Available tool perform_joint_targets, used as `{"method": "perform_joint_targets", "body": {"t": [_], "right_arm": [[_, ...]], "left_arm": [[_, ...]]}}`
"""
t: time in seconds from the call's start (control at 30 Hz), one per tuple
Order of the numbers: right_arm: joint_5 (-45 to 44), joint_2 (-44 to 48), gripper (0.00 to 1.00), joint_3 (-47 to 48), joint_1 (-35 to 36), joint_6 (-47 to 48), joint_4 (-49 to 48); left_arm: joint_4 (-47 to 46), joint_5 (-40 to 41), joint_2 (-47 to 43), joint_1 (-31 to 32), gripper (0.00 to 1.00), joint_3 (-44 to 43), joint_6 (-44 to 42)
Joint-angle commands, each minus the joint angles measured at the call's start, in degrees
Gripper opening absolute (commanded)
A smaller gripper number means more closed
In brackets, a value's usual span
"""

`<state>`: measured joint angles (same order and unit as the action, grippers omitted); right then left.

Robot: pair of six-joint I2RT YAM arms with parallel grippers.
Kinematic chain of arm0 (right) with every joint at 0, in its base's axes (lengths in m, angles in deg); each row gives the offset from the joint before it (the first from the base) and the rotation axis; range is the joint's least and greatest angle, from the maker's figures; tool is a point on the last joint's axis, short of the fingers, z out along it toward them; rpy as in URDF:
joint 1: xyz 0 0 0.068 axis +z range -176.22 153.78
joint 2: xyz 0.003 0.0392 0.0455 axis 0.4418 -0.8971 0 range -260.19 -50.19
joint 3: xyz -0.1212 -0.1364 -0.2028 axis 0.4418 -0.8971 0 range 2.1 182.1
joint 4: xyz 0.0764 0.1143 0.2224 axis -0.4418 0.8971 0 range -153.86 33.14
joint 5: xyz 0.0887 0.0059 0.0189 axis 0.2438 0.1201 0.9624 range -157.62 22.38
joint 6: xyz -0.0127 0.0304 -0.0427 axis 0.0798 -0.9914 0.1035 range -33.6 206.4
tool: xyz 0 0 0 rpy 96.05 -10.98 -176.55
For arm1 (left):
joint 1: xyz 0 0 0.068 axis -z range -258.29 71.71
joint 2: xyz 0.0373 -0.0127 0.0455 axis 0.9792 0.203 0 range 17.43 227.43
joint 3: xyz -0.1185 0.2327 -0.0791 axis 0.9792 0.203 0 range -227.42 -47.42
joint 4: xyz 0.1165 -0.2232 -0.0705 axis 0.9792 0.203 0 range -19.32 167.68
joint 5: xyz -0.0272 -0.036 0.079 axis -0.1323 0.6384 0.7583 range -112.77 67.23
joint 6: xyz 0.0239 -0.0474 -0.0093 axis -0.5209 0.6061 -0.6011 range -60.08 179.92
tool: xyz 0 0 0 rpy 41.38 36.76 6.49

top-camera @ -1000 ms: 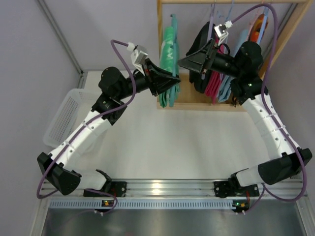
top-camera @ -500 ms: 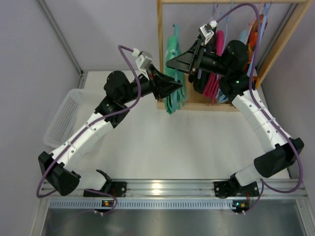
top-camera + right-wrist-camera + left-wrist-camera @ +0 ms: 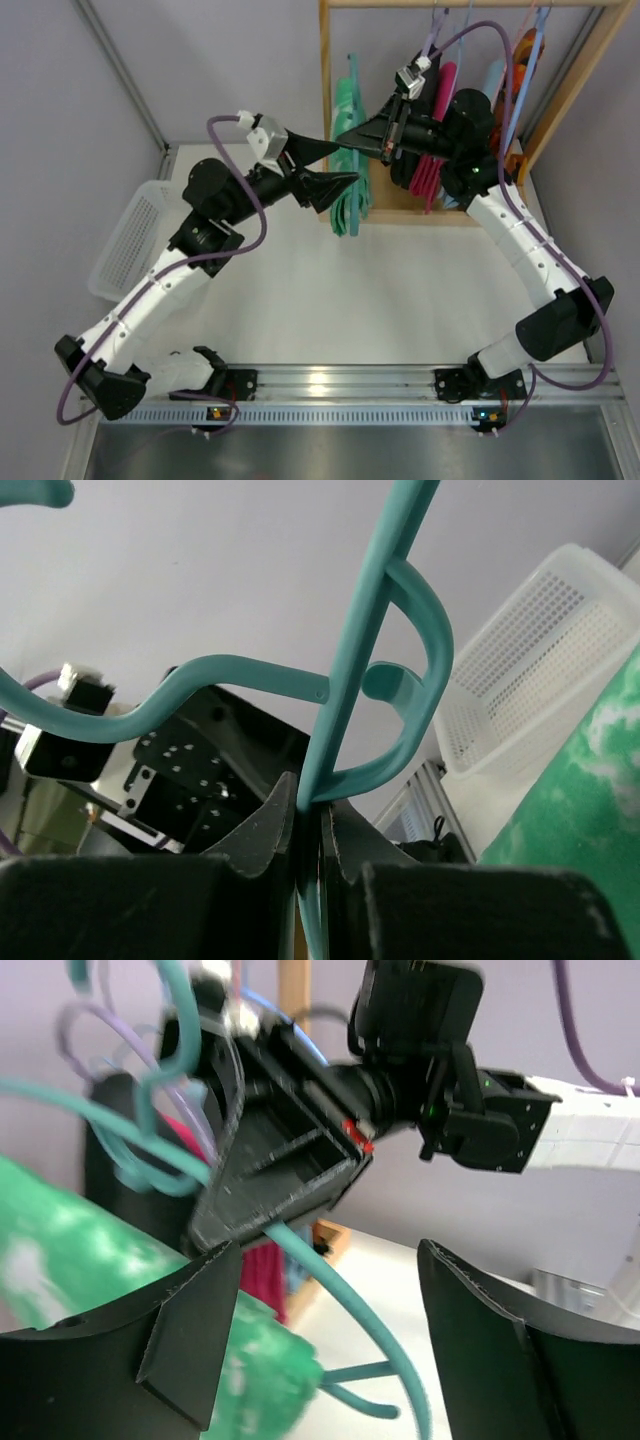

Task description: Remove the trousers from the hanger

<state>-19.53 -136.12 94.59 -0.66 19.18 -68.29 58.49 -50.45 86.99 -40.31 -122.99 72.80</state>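
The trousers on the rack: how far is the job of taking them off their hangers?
Nothing looks finished: the mint-green trousers are still draped on the teal hanger. In hand: the right gripper is shut on that hanger, and the left gripper is open beside the green cloth. Left: pulling this pair off, then the others, such as the magenta pair on the rack.

Soft, matt cloth with mottled mint-green print: trousers [image 3: 348, 105]. Smooth teal plastic, slight sheen: hanger [image 3: 362, 630]. Bare pale wood, matt: rack frame [image 3: 325, 90]. Black plastic, matt and finely grained: fingers [image 3: 190, 1340]. White semi-translucent plastic, perforated: basket [image 3: 125, 250]. White, smooth, matt: bench [image 3: 380, 300]. Brushed metal with bright glare: rail [image 3: 340, 378].
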Motion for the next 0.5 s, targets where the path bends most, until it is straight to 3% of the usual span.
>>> {"method": "perform_joint_targets", "body": {"t": [0.0,0.17,0.33,0.47], "right_arm": [[1.8,4.1,0.0,1.5,-0.1,-2.2,-9.8],[2.7,6.1,0.0,0.0,-1.0,-6.6,-9.2],[1.4,7.3,0.0,-1.0,-1.7,-9.3,-4.6],[0.4,7.5,0.0,-0.6,-2.1,-10.3,-3.9]], "left_arm": [[0.7,6.0,-7.6,0.1,0.77,1.8,-10.3],[7.3,11.1,-13.8,0.1,0.79,9.6,-19.6],[7.9,9.4,-18.8,0.2,0.89,18.6,-28.3],[6.0,7.5,-17.1,0.3,0.96,21.5,-29.2]]}}
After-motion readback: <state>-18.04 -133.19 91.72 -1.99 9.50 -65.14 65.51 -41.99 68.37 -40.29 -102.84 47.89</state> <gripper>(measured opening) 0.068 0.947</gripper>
